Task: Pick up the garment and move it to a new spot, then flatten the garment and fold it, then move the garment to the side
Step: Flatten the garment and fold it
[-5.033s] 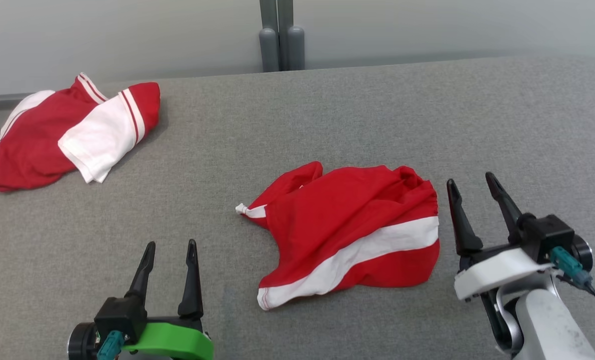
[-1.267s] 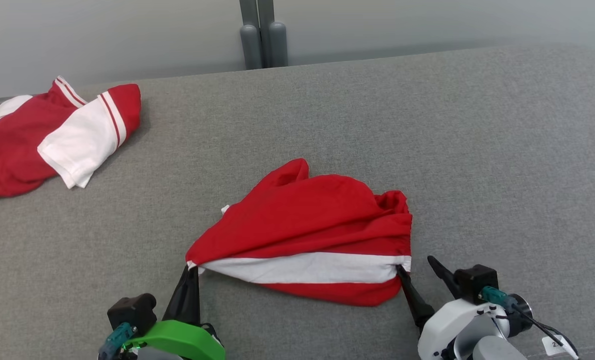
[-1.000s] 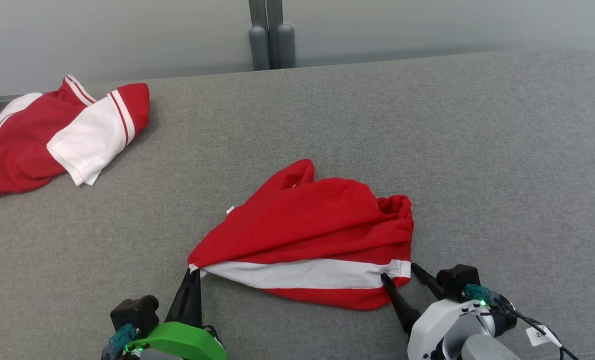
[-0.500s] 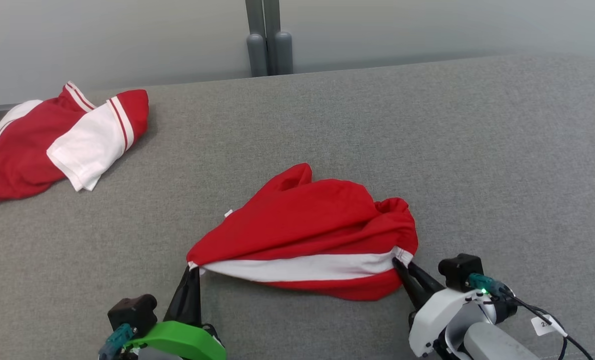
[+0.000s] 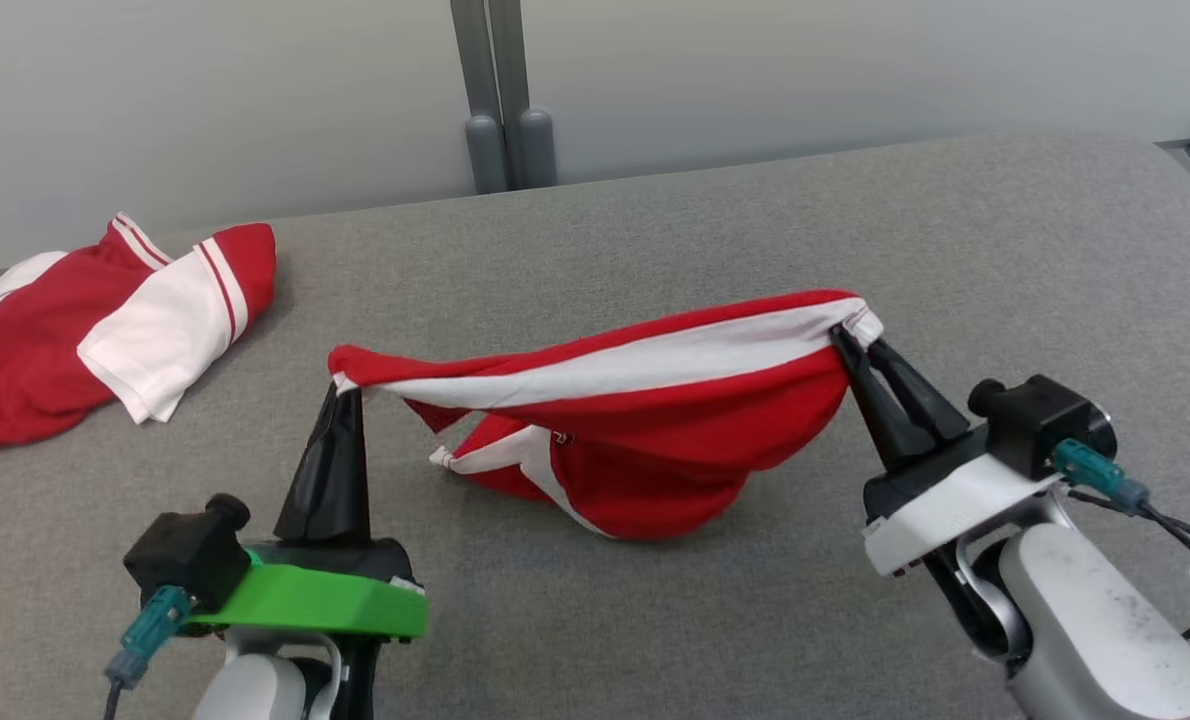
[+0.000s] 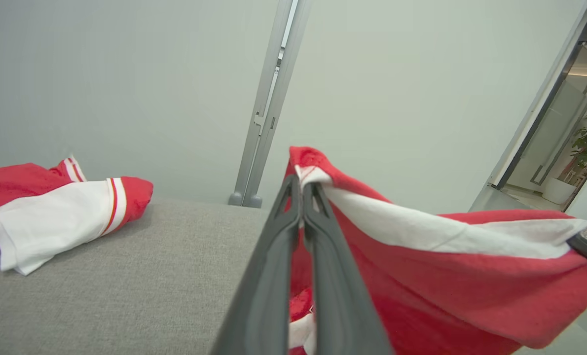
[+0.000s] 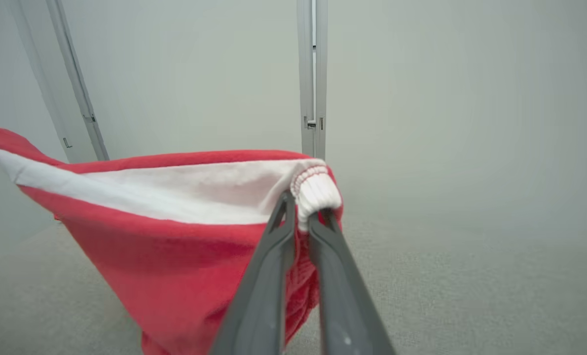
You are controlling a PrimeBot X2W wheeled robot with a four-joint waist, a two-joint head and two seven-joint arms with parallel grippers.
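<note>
Garment: red cloth garment with a white band (image 5: 655,440), hanging stretched over the middle of the grey fabric-covered table (image 5: 955,220).
Left gripper (image 5: 340,392): clamped on its left corner.
Right gripper (image 5: 852,338): pinching its right corner.
Far left: second red-and-white garment (image 5: 105,320), bunched.
Progress: pick-up made; moving, flattening, folding and setting aside apparently remain.
</note>
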